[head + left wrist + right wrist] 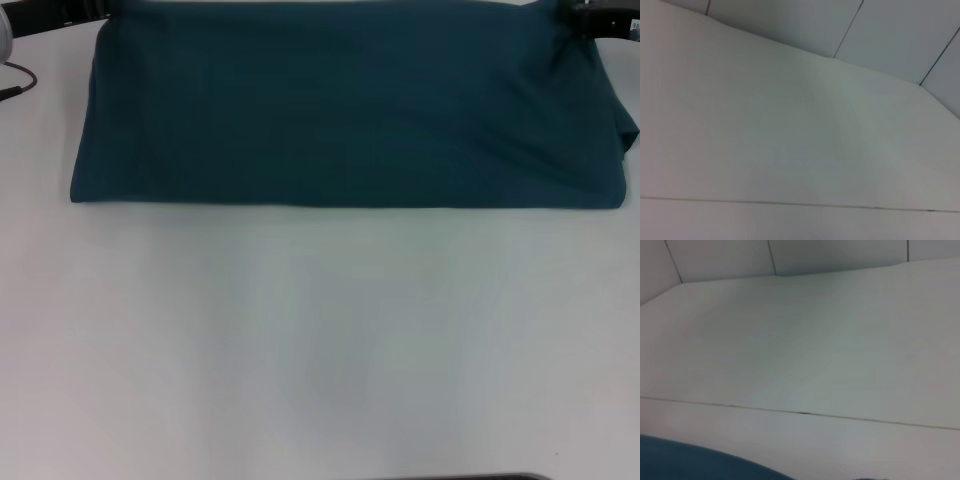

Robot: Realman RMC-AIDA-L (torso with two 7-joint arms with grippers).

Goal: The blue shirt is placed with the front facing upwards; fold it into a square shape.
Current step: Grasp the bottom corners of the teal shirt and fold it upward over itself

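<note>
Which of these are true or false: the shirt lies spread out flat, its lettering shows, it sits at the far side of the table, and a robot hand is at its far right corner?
1. The blue shirt is fully spread out. False: it is folded into a wide band.
2. Chest lettering is visible. False: only plain blue cloth shows.
3. The shirt lies at the far side of the white table. True.
4. The right hand is at the shirt's far right corner. True.
</note>
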